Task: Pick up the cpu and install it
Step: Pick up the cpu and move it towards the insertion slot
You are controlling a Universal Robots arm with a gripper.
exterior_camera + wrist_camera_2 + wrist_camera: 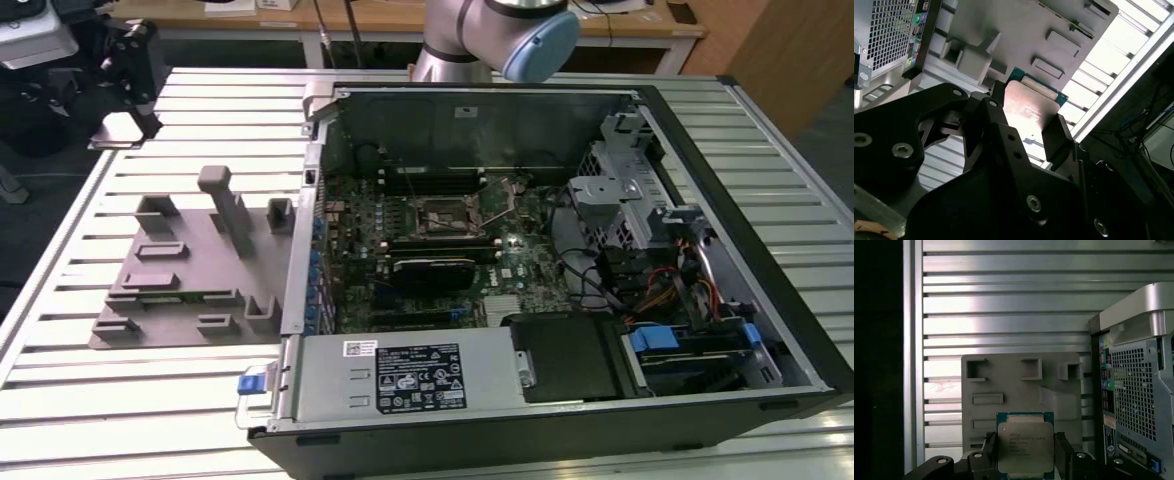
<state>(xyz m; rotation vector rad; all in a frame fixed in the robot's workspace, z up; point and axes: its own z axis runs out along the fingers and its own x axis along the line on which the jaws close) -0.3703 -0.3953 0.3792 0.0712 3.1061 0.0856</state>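
Observation:
The cpu (1025, 446) is a flat square chip with a silvery top and a green rim. It is held by two opposite edges between the black fingers (1064, 452) of my gripper (1025, 454), which is shut on it. In the second wrist view the cpu (1030, 102) shines pale between the fingers (1055, 136) of the gripper (1026, 119), in the air above the grey plate (1019, 30). In the exterior view the black gripper (130, 62) hangs at the far left, over the table's back corner. The motherboard's square socket (447, 215) lies open inside the computer case (747, 250).
The grey plastic plate (187, 262) with upright blocks lies on the ribbed metal table (120, 400), at the exterior view's left of the case. The case's perforated back panel (1134, 390) stands close beside the plate (1024, 385). A black ribbed module (431, 270) sits below the socket.

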